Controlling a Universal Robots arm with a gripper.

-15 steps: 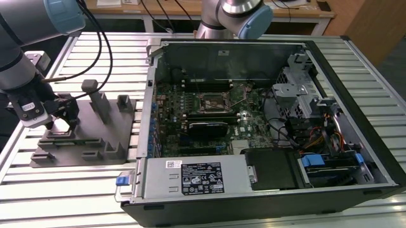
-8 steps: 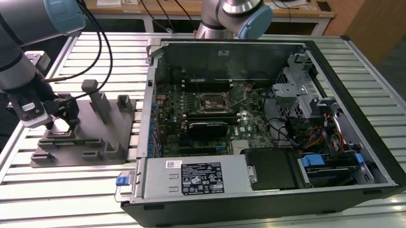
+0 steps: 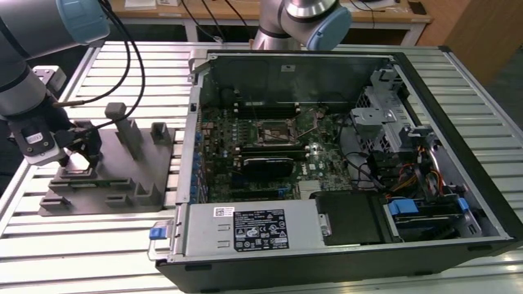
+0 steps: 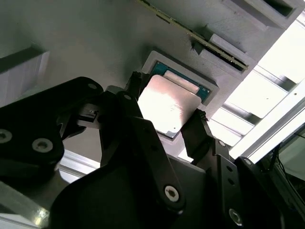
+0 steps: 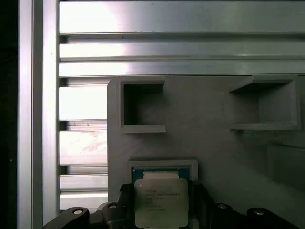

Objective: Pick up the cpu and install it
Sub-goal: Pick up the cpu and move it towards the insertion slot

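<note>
Gripper (image 3: 78, 156) is down over the grey fixture block (image 3: 122, 184), at the block's end farthest from the computer case (image 3: 457, 92).

The cpu (image 4: 171, 102) is in the shallow square pocket (image 5: 194, 164) on that block, silver lid up, with a strip of green board showing past one lid edge. It looks seated in the pocket, not lifted. I can't rule out a slight tilt.

Claw state: pinching the cpu. In both wrist views the black fingers (image 4: 200, 129) sit on two opposite sides of the lid, tips against its edges, with no visible gap. It grips by the edges because the part is thin and flat. The pocket walls keep the cpu square for that.

The other slots (image 5: 143, 107) on the block that the first wrist view shows look empty.

The socket (image 3: 274, 131) on the motherboard inside the case, well apart from the block, is bare. My read: pick in progress, install not yet done.
</note>
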